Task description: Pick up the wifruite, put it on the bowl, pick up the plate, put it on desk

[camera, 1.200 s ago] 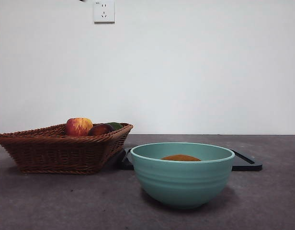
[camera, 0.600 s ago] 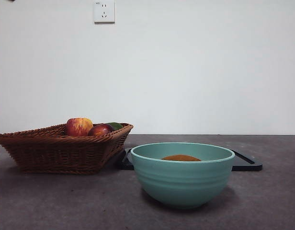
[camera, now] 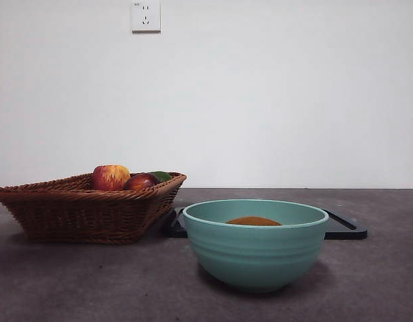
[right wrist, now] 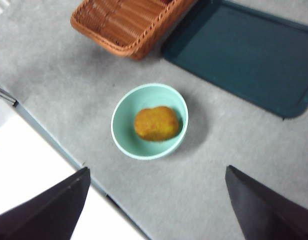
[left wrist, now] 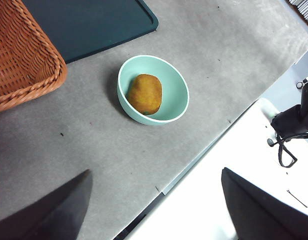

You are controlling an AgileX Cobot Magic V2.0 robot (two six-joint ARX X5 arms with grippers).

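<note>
Bowl: the teal bowl [camera: 255, 243] stands nearest to me on the desk [camera: 92, 282], and the brown wifruite [camera: 253, 221] lies inside it, so I judge the first half of the task as done
Plate: the only flat dark thing I see is the tray [camera: 345, 228] behind the bowl, already lying on the desk; I take it for the plate, but I am not sure
Tray axis: in the right wrist view the tray [right wrist: 244, 52] is beyond the bowl [right wrist: 149, 121], and its long side runs away from the basket [right wrist: 126, 22]
Basket: behind and to the side of the bowl, just beside the tray; it holds a red-yellow apple [camera: 110, 177] and a dark red fruit [camera: 141, 181]
Left pincer [left wrist: 156, 207]: high above the desk edge, jaws wide apart, holding nothing
Right pincer [right wrist: 156, 207]: also high, jaws wide apart, empty
Nearer arm: both look down from about the same height; the right wrist view shows more of the tray, so I judge the right arm better placed for it
</note>
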